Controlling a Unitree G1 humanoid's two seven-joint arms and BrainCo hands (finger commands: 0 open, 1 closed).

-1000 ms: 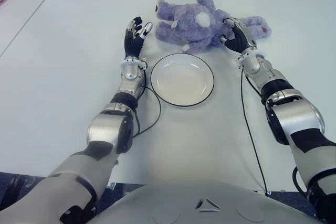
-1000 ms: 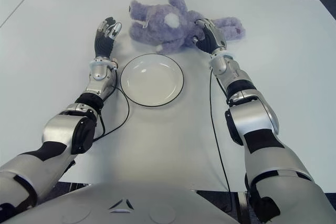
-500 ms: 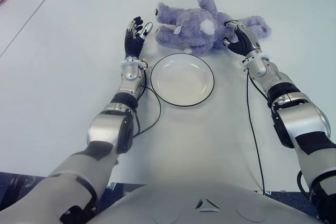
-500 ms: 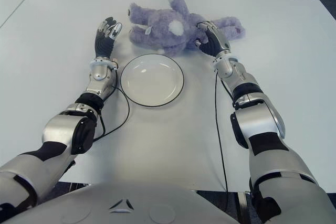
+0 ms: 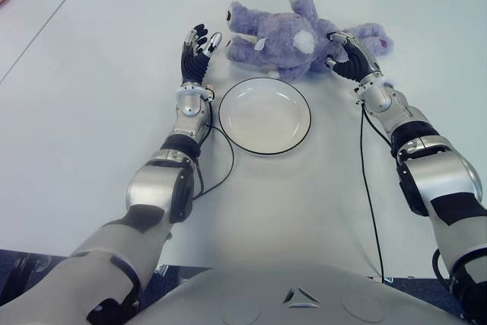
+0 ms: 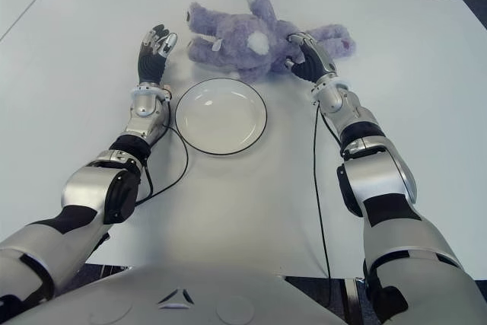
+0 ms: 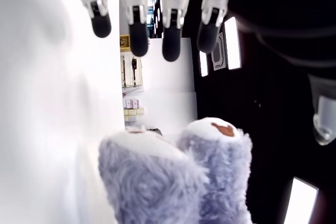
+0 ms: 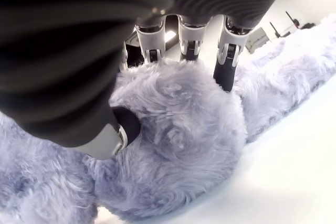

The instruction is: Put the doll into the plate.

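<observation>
Doll [image 5: 285, 28]: purple plush, lying on the white table [image 5: 91, 112] just past the far rim of the plate [image 5: 264, 114], not in it. Its limbs sprawl out to both sides, one pointing away from the robot.

Right hand [image 5: 346, 55] is on the doll's right side, fingers [image 8: 227, 66] curled over a fuzzy lobe of the plush and thumb pressing in from the opposite side, so it's clamped on the doll. The doll's body lies on the table.

Left hand [image 5: 196, 52] is at the doll's left end, just beside the plate's far-left rim. Fingers [image 7: 137, 30] are straight and spread, holding nothing; the doll's two round feet show just ahead of the fingertips, not touching.

Plate is white with a dark rim, empty, sitting between the two forearms. A thin black cable [image 5: 368, 195] runs along the table beside the right arm.
</observation>
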